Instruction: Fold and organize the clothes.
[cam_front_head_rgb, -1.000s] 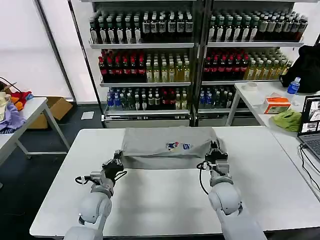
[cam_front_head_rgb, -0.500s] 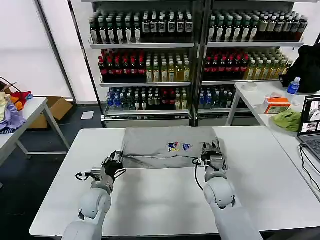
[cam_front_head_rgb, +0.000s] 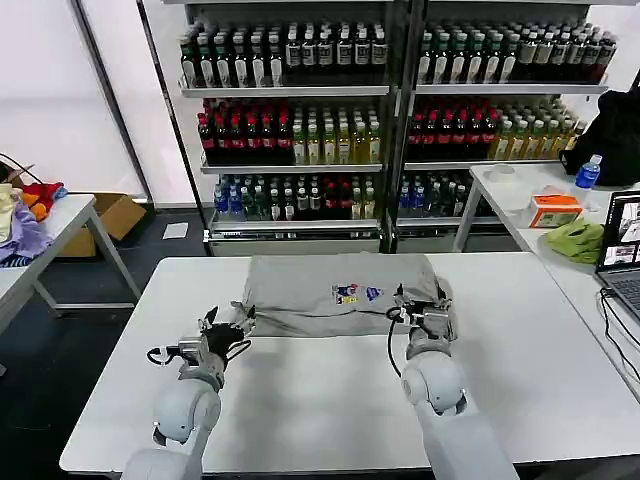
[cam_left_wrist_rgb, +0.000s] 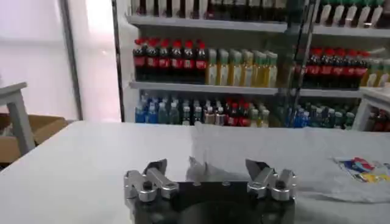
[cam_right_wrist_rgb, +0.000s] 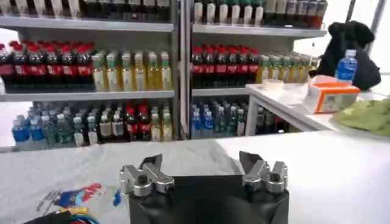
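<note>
A light grey shirt (cam_front_head_rgb: 320, 285) with a small multicoloured chest print (cam_front_head_rgb: 356, 293) lies folded into a wide band at the far middle of the white table (cam_front_head_rgb: 320, 400). My left gripper (cam_front_head_rgb: 230, 326) is open at the shirt's near left corner. In the left wrist view, that corner of the shirt (cam_left_wrist_rgb: 286, 152) pokes up between the spread fingers of the left gripper (cam_left_wrist_rgb: 206, 167). My right gripper (cam_front_head_rgb: 422, 306) is open over the shirt's right end. The right wrist view has the right gripper (cam_right_wrist_rgb: 201, 162) above grey cloth (cam_right_wrist_rgb: 91, 173), the print (cam_right_wrist_rgb: 76, 197) off to one side.
Shelves of bottles (cam_front_head_rgb: 300, 110) stand behind the table. A side table on the right holds a lime-green cloth (cam_front_head_rgb: 576, 240), an orange box (cam_front_head_rgb: 553, 209), a water bottle (cam_front_head_rgb: 587, 171) and a laptop (cam_front_head_rgb: 620, 245). Coloured fabrics (cam_front_head_rgb: 20, 215) lie on a table at left.
The right gripper has shifted slightly over the shirt's right end. The left gripper has drawn back slightly from the near left corner.
</note>
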